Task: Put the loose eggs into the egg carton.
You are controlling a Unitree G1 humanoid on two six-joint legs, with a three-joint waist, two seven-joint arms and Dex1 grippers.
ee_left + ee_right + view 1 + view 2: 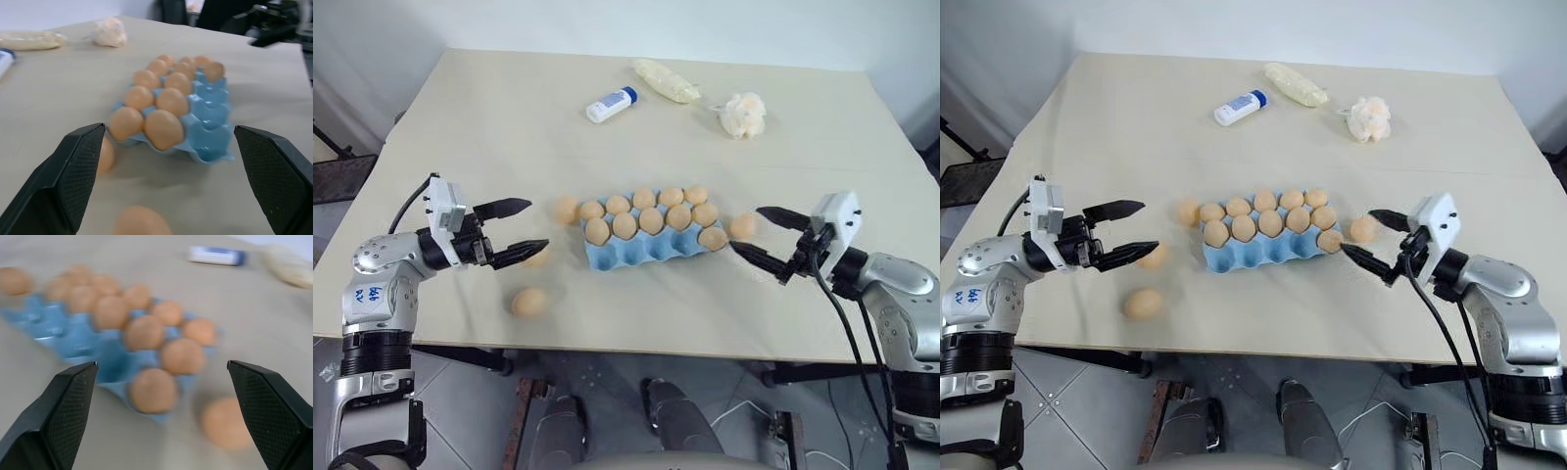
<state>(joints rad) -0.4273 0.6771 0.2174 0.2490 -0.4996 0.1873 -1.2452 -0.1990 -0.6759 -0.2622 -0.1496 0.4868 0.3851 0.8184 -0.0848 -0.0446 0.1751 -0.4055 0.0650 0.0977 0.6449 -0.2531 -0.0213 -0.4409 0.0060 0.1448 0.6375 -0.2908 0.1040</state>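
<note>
The light blue egg carton [646,254] lies mid-table, its two far rows filled with tan eggs and its near row mostly bare cups. Loose eggs lie around it: one [567,209] by its left end, one [536,258] close under my left gripper's near finger, one [530,302] toward the table's front edge, and one [742,226] by its right end. My left gripper [536,225] hovers open, left of the carton and pointing at it. My right gripper [747,229] hovers open on the right, the right-hand egg showing between its fingertips. Neither holds anything.
At the back of the table lie a white bottle with a blue cap [612,105], a pale wrapped roll [666,81] and a fluffy cream puff [742,114]. The table's front edge [636,354] runs just below the nearest loose egg.
</note>
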